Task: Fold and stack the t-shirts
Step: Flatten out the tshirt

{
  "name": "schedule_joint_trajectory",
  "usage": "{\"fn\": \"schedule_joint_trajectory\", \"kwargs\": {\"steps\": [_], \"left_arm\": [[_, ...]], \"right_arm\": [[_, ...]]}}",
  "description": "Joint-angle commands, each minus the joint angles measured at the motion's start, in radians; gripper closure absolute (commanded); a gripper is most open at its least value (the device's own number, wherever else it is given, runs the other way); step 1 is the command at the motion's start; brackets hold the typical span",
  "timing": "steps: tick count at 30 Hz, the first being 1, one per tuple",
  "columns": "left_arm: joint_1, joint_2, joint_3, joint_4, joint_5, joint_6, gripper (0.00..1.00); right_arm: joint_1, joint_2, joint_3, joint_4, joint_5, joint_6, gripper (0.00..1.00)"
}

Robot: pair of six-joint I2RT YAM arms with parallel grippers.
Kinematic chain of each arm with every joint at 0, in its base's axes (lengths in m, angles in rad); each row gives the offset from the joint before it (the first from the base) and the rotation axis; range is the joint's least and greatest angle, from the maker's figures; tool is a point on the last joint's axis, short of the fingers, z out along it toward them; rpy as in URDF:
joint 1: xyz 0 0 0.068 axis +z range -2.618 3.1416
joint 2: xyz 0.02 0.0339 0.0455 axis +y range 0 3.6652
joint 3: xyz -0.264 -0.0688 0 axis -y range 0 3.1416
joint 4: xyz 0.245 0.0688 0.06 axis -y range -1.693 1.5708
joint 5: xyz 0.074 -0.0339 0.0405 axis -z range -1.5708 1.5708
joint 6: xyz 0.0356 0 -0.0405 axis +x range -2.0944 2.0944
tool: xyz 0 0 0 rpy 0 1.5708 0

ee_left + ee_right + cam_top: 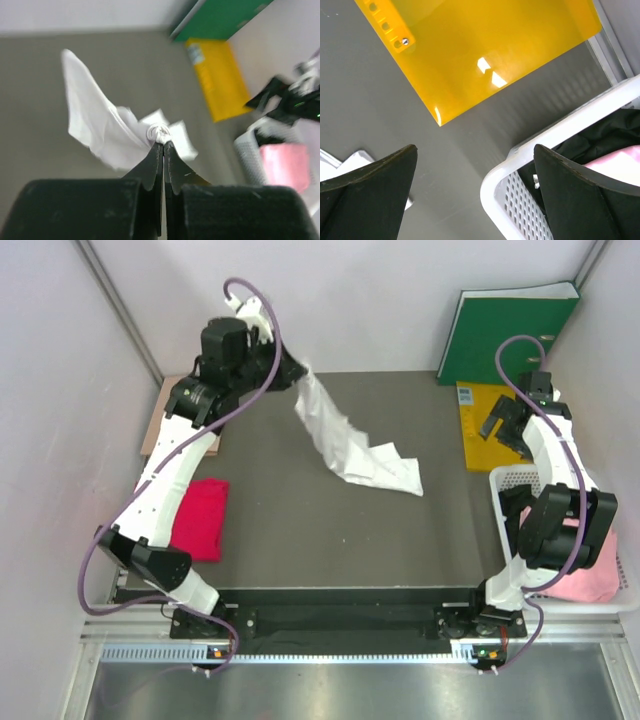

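left pincer (301, 374) is clamped tight on a bunched fold of the white t-shirt (352, 448), held up off the counter (400, 550) near the far edge, left of centre. cloth hangs down from the tips and trails toward the counter's middle, where its lower part lies crumpled on the surface. left wrist view: fingers (152, 160) pressed together with a knot of white fabric right at the tips, rest of the shirt spreading away beyond them. that view is blurred, so no finer detail.

right pincer (475, 150) is spread wide, nothing between its fingers. it hovers over the far right part of the counter, above the edge of a yellow sheet (485, 55) and the rim of a white basket (555, 135). well apart from the white t-shirt.

red t-shirt (200, 518) lies in a compact folded bundle by the left edge, beside the left arm, neither pincer on it. pink t-shirt (588, 582) sits in the basket at the near right corner, partly hidden by the right arm. green binder (505, 335) stands at the far right corner.
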Motion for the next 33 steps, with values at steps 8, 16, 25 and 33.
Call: {"fn": "schedule_joint_trajectory", "kwargs": {"steps": [8, 16, 25, 33], "left_arm": [[0.073, -0.293, -0.591, -0.129, -0.238, -0.035, 1.00], [0.102, -0.399, -0.757, -0.321, -0.451, -0.099, 1.00], [0.105, -0.496, -0.916, -0.408, -0.464, -0.156, 1.00], [0.105, -0.477, -0.978, -0.388, -0.415, -0.158, 1.00]], "right_arm": [[0.153, -0.077, -0.124, 0.133, -0.147, -0.010, 0.00], [0.389, -0.015, -0.112, 0.195, -0.198, 0.031, 0.00], [0.503, 0.183, 0.017, 0.273, -0.330, 0.060, 0.00], [0.547, 0.372, 0.232, 0.302, -0.493, 0.074, 0.14]]}}
